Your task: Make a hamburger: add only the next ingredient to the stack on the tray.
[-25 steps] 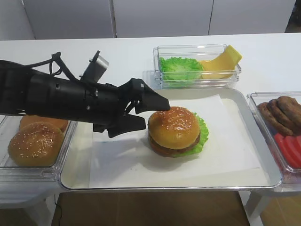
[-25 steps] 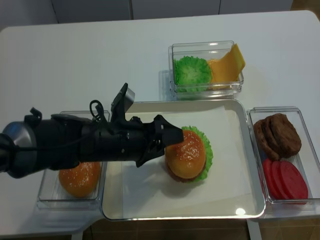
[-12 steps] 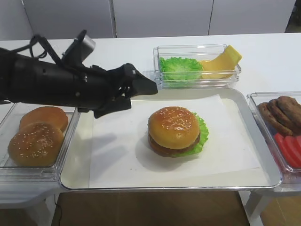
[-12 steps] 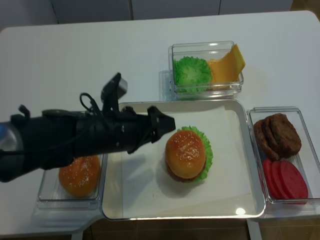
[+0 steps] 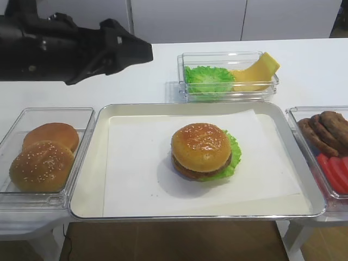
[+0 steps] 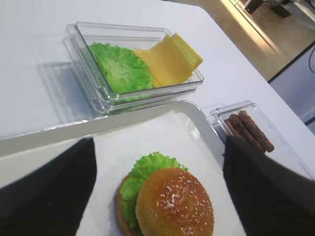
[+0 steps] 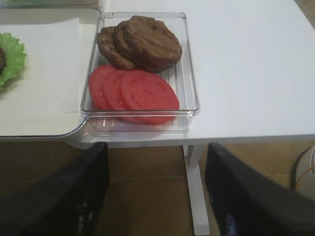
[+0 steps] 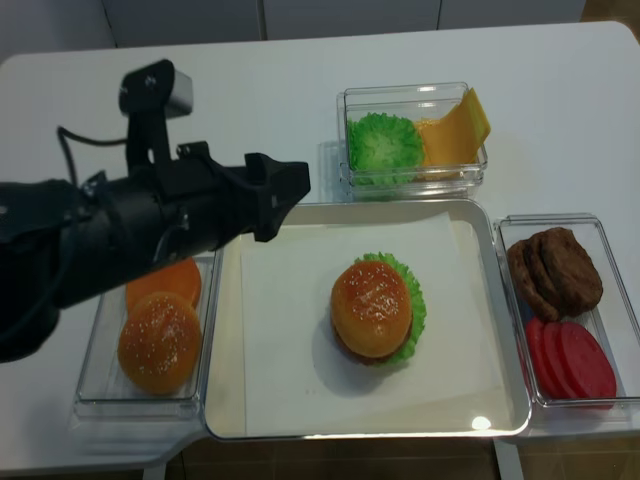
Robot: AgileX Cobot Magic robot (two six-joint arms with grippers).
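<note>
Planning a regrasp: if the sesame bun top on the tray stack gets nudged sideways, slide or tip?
The sesame bun top looks glossy and domed, so a side push probably slides it off the patty. It sits on frilly lettuce, likely an uneven base. It looks rigid.

Left gripper [image 8: 280, 190] raised, jaws apart

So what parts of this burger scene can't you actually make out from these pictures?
- Patty in the hamburger: only a thin brown edge shows under the sesame bun top in both high views.
- Any bottom bun: hidden under the lettuce.
- Left gripper: front high view shows its dark body; the top edge crops the arm.
- Right gripper: blurred dark fingers only.
- Tomato slices: cut by the right edge, front high view.
</note>
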